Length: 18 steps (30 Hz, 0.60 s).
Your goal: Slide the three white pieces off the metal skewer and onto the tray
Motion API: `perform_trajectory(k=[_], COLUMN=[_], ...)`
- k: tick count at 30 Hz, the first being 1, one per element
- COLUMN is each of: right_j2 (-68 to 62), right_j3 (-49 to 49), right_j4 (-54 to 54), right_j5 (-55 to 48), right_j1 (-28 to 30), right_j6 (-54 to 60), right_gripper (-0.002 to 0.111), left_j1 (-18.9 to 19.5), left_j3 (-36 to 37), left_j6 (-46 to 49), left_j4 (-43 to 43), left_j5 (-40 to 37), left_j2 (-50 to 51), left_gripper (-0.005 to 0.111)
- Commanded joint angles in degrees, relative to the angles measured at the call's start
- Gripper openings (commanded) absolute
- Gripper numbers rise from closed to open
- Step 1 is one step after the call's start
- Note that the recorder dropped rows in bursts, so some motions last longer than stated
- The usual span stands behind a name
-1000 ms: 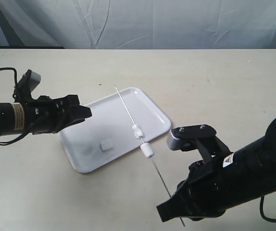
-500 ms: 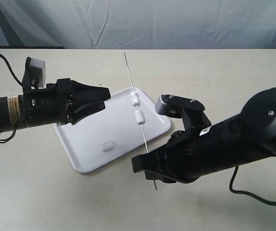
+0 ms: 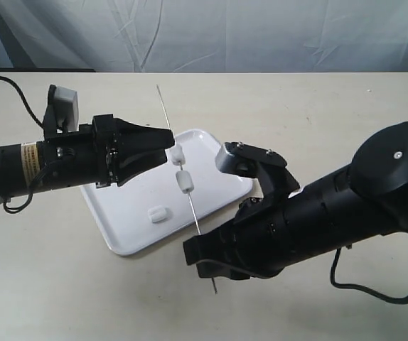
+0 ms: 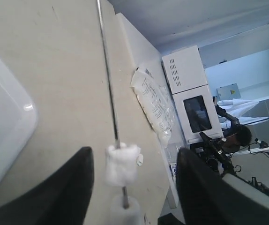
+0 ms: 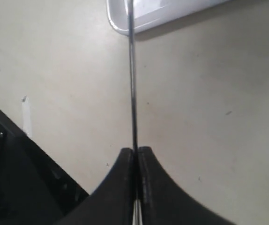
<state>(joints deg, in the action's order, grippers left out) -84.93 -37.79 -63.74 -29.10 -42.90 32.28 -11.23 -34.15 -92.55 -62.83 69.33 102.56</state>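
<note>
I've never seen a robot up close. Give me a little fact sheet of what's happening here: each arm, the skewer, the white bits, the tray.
Left arm: jaws open, one on each side of the upper white piece, not touching it
Right arm: jaws shut on the metal skewer near its lower end
On the skewer: two pieces, the upper one and the lower white piece
On the tray: one loose white piece
Skewer pose: tilted, held in the air
</note>
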Motion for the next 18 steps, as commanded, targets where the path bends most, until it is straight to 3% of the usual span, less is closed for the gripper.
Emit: perform_trajectory(k=[1,11,16,18], right_j2=[0.01,0.01,0.01,0.01], right_j3=[-0.36,-0.36,-0.36,-0.36], right_j4=[-2.90,-8.93,-8.93,-8.93], right_j5=[-2.43,-3.59,-3.59,-3.59], right_j1=[-0.11,-0.11,-0.11,-0.11], right_j6=[4.22,9.67,9.67,9.67], right_gripper=[-0.001,-0.001,-0.001,-0.001], left_j1=[-0.37,-0.37,-0.37,-0.37], left_j3=[0.03,0.03,0.03,0.03], left_j6=[0.02,0.05,0.05,0.05], left_j4=[0.73,-1.70,-1.70,-1.70], left_j5=[0.63,0.63,0.63,0.63], left_j2=[0.14,0.14,0.14,0.14], left_gripper=[0.052,0.052,0.041,0.029])
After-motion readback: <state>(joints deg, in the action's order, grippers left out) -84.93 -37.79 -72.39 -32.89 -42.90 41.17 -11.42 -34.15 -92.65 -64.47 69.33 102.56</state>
